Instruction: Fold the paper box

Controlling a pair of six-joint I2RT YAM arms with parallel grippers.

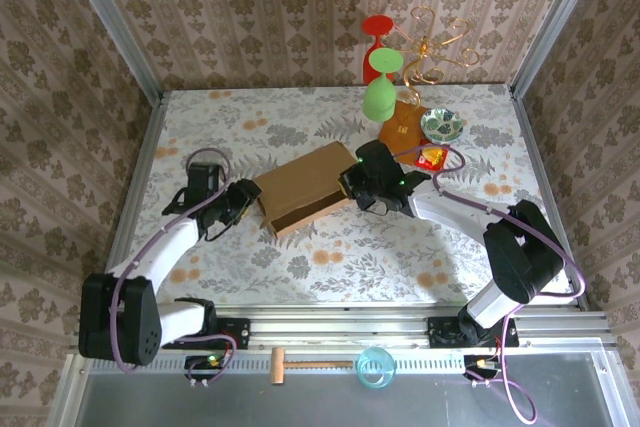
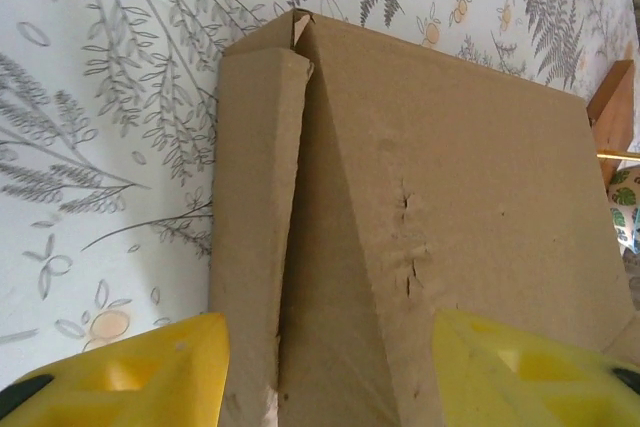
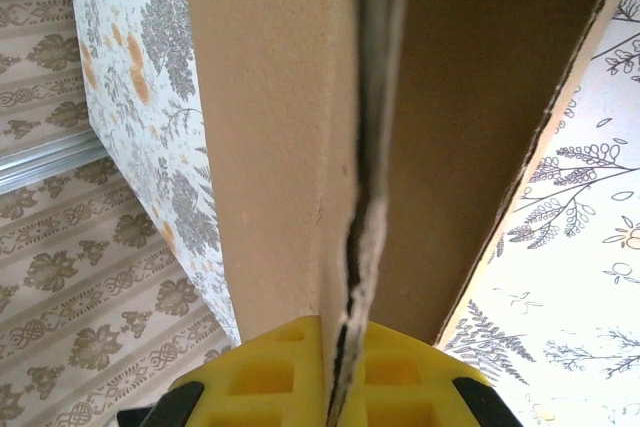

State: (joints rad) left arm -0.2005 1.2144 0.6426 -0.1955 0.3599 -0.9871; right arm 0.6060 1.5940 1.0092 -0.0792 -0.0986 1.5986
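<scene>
Right wrist view: right fingers (image 3: 262,379) pinch the paper box (image 3: 265,97) wall; left wrist view: left fingers (image 2: 135,377) part open.

Open table (image 1: 330,262) before paper box (image 1: 305,187), orange board (image 1: 403,129) seemingly close behind

Paper box (image 1: 300,187) lies mid-table (image 1: 300,267), its long axis running 8 to 2 o'clock. Left gripper (image 1: 243,202) at the box's 8 o'clock end, its fingers (image 2: 120,377) to either side of that end. Right gripper (image 1: 355,182) at the 2 o'clock end, a box wall (image 3: 345,197) between its pads.

Square board (image 1: 400,129) at 2 o'clock from the box, beyond the right gripper. Dish (image 1: 441,125) just beside the board at its 3 o'clock. Small packet (image 1: 432,158) at the board's 5 o'clock. Wire stand (image 1: 435,47) at the board's 1 o'clock, by the far edge.

Mallet (image 1: 300,364) at 6 o'clock from the box, off the table between the arm bases. Cup (image 1: 375,367) at the mallet's 3 o'clock.
</scene>
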